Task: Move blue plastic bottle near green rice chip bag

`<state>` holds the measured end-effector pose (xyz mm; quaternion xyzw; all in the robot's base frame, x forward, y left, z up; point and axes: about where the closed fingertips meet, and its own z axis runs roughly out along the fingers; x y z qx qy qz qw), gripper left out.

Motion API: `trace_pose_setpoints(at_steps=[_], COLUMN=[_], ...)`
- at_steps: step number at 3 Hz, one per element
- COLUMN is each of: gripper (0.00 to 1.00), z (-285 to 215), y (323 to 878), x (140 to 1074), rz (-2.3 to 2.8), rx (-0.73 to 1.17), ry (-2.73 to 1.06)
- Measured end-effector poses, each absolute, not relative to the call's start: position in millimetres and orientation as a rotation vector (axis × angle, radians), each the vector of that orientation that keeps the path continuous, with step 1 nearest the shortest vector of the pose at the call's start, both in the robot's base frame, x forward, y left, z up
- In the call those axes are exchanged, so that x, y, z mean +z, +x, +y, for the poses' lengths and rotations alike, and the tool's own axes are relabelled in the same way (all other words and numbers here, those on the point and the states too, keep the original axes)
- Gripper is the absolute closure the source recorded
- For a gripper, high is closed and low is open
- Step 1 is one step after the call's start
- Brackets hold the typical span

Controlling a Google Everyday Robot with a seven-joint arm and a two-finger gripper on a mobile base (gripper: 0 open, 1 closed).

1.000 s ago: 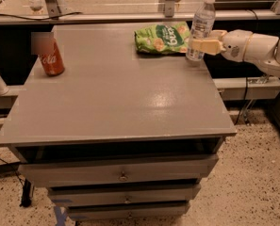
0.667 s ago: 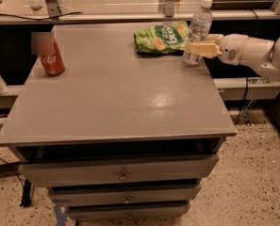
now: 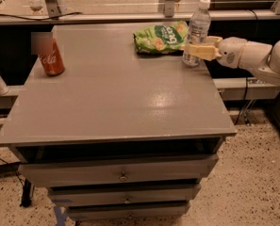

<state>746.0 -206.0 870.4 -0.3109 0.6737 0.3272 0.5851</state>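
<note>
While the white arm reaches in from 3 o'clock, the gripper sits at the far right corner of the grey cabinet top, at about 1 o'clock from the top's centre. Its tan fingers are closed around the lower body of the blue plastic bottle, one finger crossing the front of the bottle just below the label. The bottle stands upright with its white cap on top, and its base is at the surface close to the right edge; whether it rests on the top or is held a hair above it I cannot tell.

Just beside the bottle, at its 9 o'clock, lies the green rice chip bag, flat and crinkled, with white lettering and pale round chips printed on it. The bag's right end comes very near the bottle; whether the two touch I cannot tell.

Well apart from both, at 10 o'clock from the top's centre, a red Coca-Cola can stands upright near the left edge.

Below the top, at 6 o'clock, the cabinet shows stacked drawers with small knobs, standing on a speckled floor
</note>
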Motion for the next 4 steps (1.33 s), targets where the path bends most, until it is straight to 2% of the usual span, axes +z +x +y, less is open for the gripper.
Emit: trace_pose_setpoints(at_steps=[1,4], gripper=[0.84,0.14], z=[-206.4,-203.4], y=[745.8,743.2], x=[870.7,875.6], rz=[1.572,1.57], rx=[0.764,0.781], ry=[-0.725,-0.741])
